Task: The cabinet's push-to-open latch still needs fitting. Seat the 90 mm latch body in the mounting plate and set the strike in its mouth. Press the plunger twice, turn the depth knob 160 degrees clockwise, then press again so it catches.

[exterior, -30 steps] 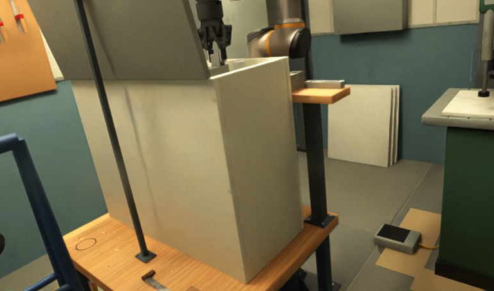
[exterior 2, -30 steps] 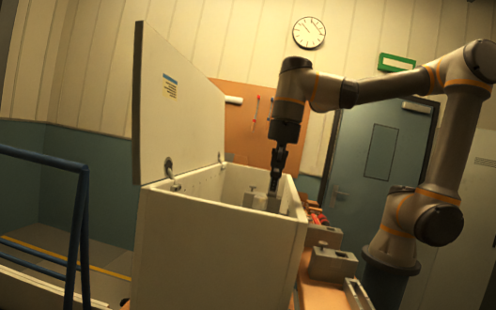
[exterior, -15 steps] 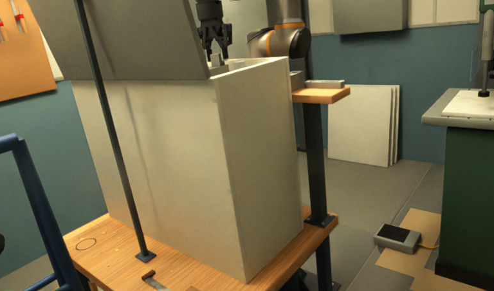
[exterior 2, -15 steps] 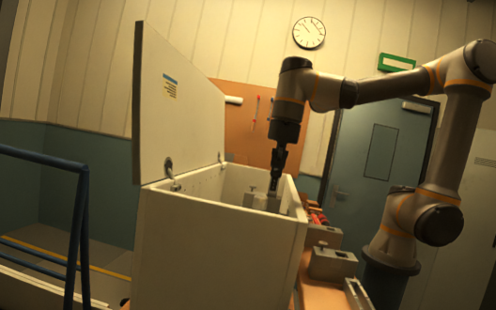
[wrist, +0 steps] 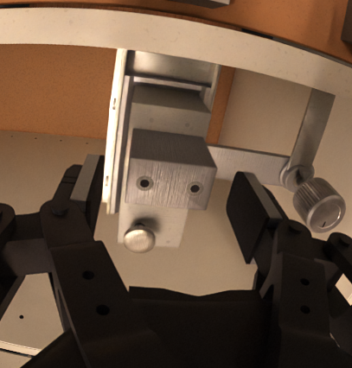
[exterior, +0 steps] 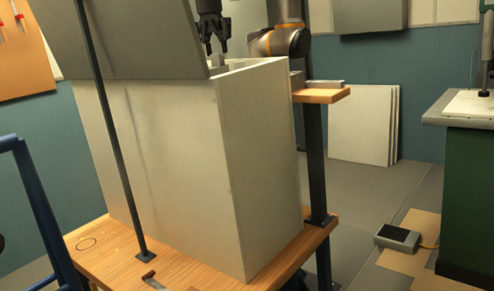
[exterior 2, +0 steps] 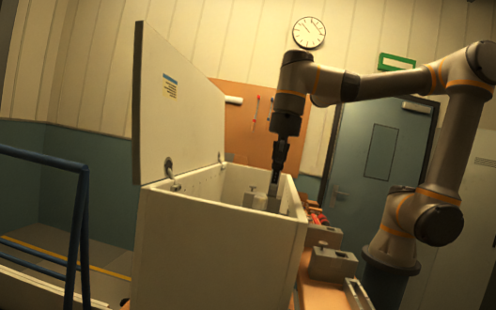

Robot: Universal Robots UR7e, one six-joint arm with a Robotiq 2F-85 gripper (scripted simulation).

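Note:
The grey metal strike block [wrist: 169,175] sits in the mouth of the latch body [wrist: 164,108], which is seated in the mounting plate [wrist: 114,129] inside the open white cabinet [exterior: 191,152], and my gripper [wrist: 164,207] hangs just above it, open and holding nothing. A round silver plunger [wrist: 139,238] sticks out below the strike. The knurled depth knob [wrist: 318,205] is on a bracket to the right. From the side cameras the gripper [exterior: 214,45] [exterior 2: 275,185] points down into the cabinet's open top, right over the latch [exterior 2: 257,199].
The raised cabinet door [exterior: 122,36] leans over the opening, propped by a dark rod [exterior: 111,134]. A small wooden shelf [exterior: 321,95] on a post holds a metal tray. Spare grey blocks [exterior 2: 332,263] lie on the bench beside the cabinet.

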